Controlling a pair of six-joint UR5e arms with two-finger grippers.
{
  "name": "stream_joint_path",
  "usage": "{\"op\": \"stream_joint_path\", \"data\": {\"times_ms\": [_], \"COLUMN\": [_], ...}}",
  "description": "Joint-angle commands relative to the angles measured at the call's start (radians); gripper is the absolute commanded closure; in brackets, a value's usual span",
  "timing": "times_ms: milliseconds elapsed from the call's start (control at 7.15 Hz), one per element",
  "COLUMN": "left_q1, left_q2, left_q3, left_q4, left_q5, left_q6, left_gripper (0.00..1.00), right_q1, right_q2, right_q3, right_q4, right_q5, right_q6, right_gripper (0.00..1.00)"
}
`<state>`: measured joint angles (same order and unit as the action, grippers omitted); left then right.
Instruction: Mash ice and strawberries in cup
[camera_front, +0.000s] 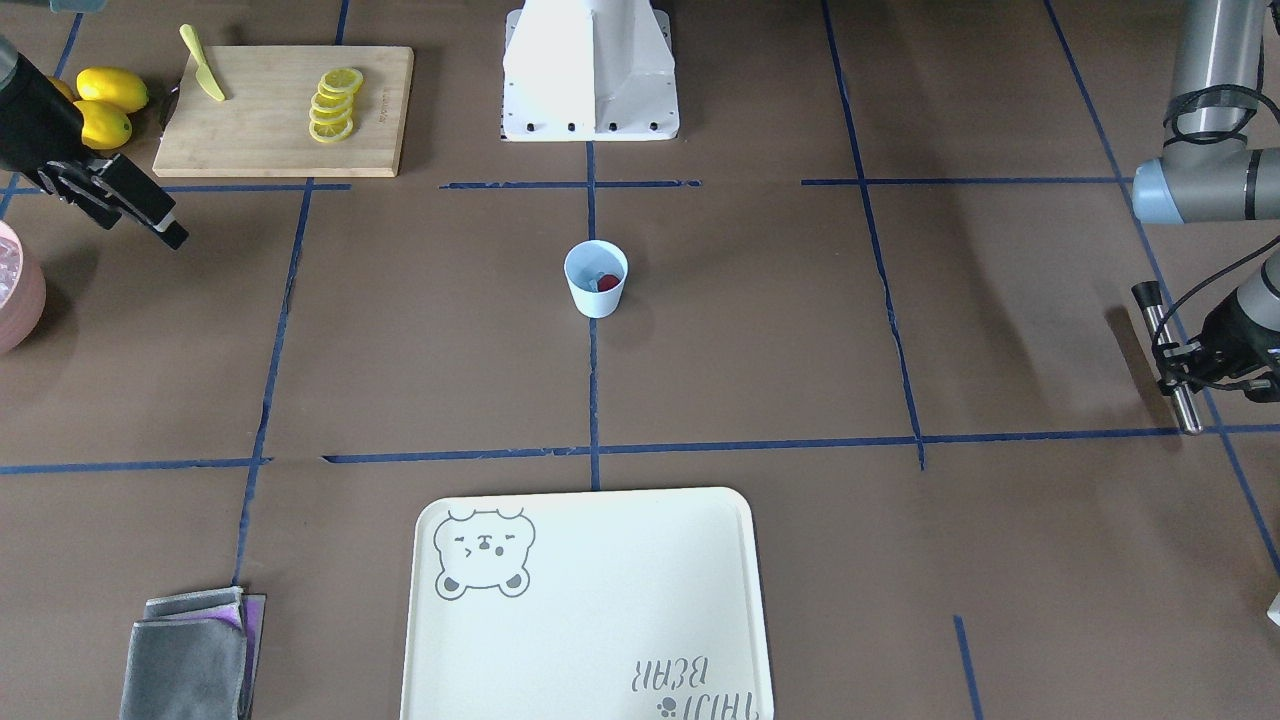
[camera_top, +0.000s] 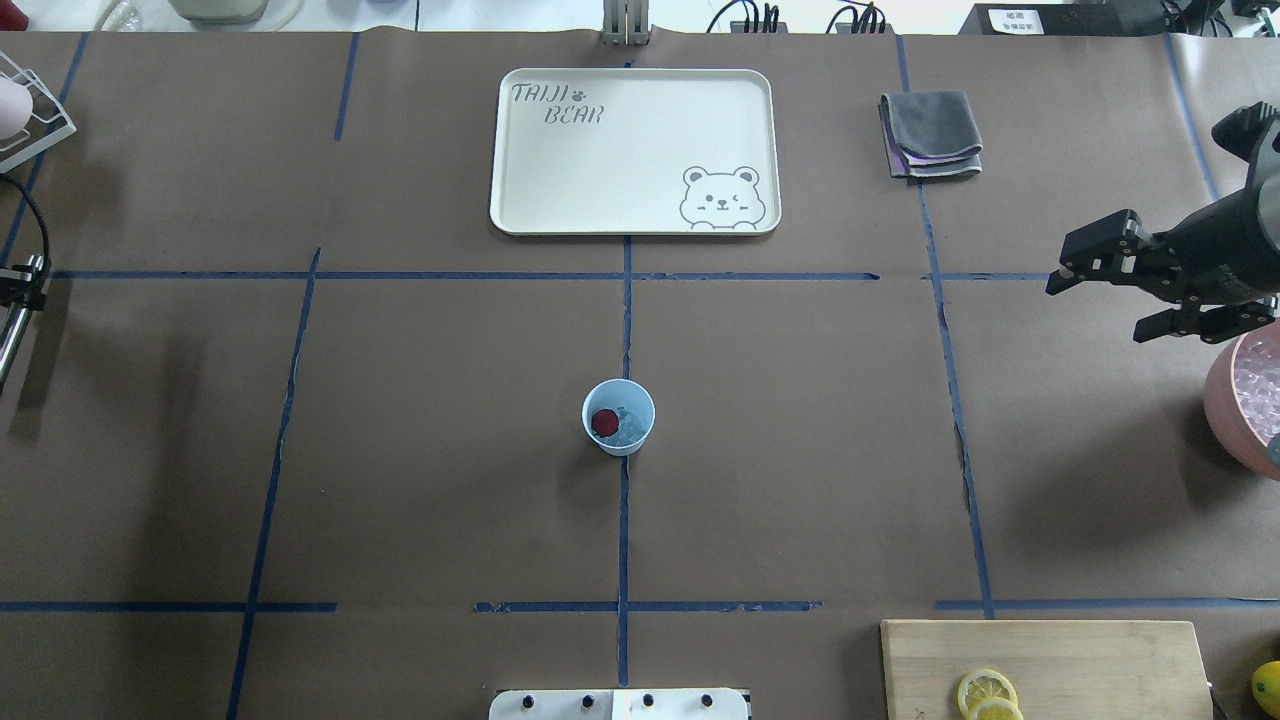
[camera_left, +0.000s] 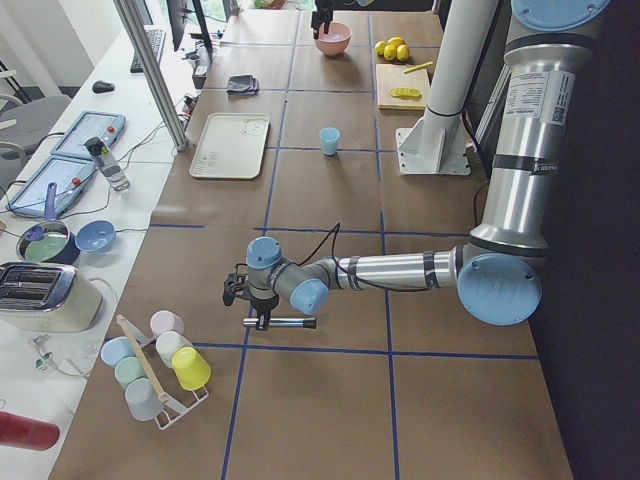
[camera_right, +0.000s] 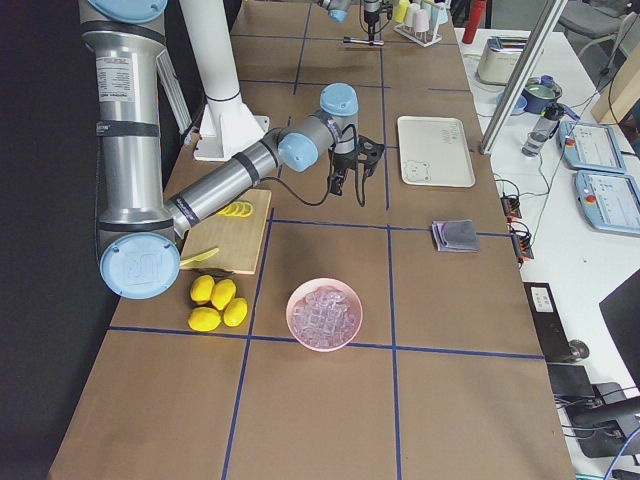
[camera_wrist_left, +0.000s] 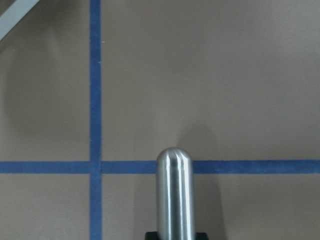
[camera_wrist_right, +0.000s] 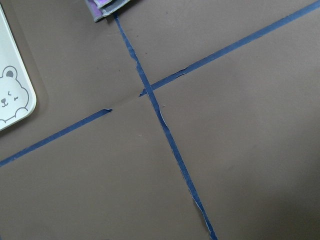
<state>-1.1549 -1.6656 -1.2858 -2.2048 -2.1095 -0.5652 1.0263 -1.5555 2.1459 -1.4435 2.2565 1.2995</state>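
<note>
The light blue cup (camera_top: 634, 405) stands upright at the table's middle, also in the front view (camera_front: 590, 297). Inside it lie one dark red strawberry piece (camera_top: 604, 422) and some clear ice (camera_top: 630, 428). More ice (camera_right: 324, 313) fills the pink bowl (camera_top: 1222, 392). My left gripper (camera_front: 1188, 366) is at the table's far left end, shut on a metal rod (camera_wrist_left: 174, 195) that it holds low over the table. My right gripper (camera_top: 1095, 312) is open and empty, beside the pink bowl and far from the cup.
A white bear tray (camera_top: 600, 190) lies beyond the cup, and a folded grey cloth (camera_top: 930, 135) to its right. A cutting board (camera_front: 260, 130) holds lemon slices (camera_front: 333, 105) and a yellow knife (camera_front: 203, 64). Whole lemons (camera_front: 105, 105) lie beside it. A cup rack (camera_left: 160, 365) stands near my left gripper.
</note>
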Motion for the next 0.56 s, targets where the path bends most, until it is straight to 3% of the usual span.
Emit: {"op": "stream_joint_path", "data": {"times_ms": [0,280,420], "left_q1": [-0.003,-0.005,-0.005], "left_q2": [0.007,0.01,0.01], "left_q3": [0.014,0.016,0.02], "left_q4": [-0.012,-0.012,-0.012], "left_q5": [0.0,0.0,0.0], "left_q6": [-0.001,-0.002,0.001], "left_gripper": [1.0,0.91,0.8], "right_q1": [0.0,0.0,0.0], "right_q2": [0.0,0.002,0.002], "right_q3": [-0.001,-0.001,-0.001], "right_q4": [0.0,0.0,0.0], "right_q5": [0.0,0.0,0.0], "right_q6": [0.0,0.0,0.0], "right_gripper": [0.0,0.0,0.0]}}
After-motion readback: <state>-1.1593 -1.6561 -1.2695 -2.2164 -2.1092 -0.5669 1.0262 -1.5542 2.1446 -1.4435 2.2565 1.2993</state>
